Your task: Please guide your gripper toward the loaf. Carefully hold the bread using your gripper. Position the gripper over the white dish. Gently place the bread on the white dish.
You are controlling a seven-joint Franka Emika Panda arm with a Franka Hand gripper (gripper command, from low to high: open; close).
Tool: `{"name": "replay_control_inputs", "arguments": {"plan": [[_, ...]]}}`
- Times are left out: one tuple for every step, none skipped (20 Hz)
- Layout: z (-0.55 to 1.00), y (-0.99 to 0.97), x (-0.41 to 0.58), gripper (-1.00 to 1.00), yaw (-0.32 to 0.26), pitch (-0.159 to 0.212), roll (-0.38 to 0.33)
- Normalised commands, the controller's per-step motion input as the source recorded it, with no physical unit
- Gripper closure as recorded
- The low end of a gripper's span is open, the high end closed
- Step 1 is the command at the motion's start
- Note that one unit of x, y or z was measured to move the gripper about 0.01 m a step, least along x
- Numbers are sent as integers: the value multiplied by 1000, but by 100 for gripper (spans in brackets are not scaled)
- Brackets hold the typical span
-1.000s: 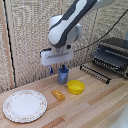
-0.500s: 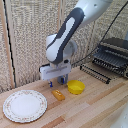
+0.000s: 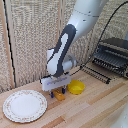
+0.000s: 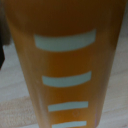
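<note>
Wooden worktop [image 3: 95, 107] against a reed-screen wall, gripper [image 3: 57, 92] lowered over the loaf [image 3: 60, 96], jaws straddling it, grasp impossible to confirm, white dish [image 3: 25, 105] to the exterior view's left, yellow bowl [image 3: 76, 87] just right, loaf filling the wrist view [image 4: 65, 65]

Orange loaf [image 3: 59, 95] with pale stripes, white floral-rimmed dish [image 3: 24, 105], yellow bowl [image 3: 76, 87].

Behind your workspace, a woven reed-like screen [image 3: 30, 40] with vertical wooden posts forms the back wall. A pale wooden tabletop [image 3: 95, 107] fills the foreground, with a dark toaster oven [image 3: 112, 55] at the exterior view's right.
</note>
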Motion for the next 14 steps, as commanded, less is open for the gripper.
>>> {"name": "replay_control_inputs", "arguments": {"plan": [[-154, 186, -14, 100, 22, 0, -44], [-151, 183, -23, 100, 20, 0, -38], [-151, 189, -49, 100, 20, 0, -42], [-149, 220, -60, 100, 19, 0, -52], [-137, 226, -86, 100, 19, 0, -60], [-120, 234, -103, 100, 18, 0, -64], [-86, 217, -114, 100, 12, 0, -58], [0, 214, -157, 100, 0, 0, -49], [0, 189, -177, 100, 0, -9, -21], [154, 183, -97, 100, -16, 0, -3], [351, 91, -31, 100, -45, 0, 0], [706, 0, 0, 100, -61, 0, 0], [949, 17, 0, 100, -66, 19, 17], [1000, 0, 131, 100, -88, 0, 0]]}}
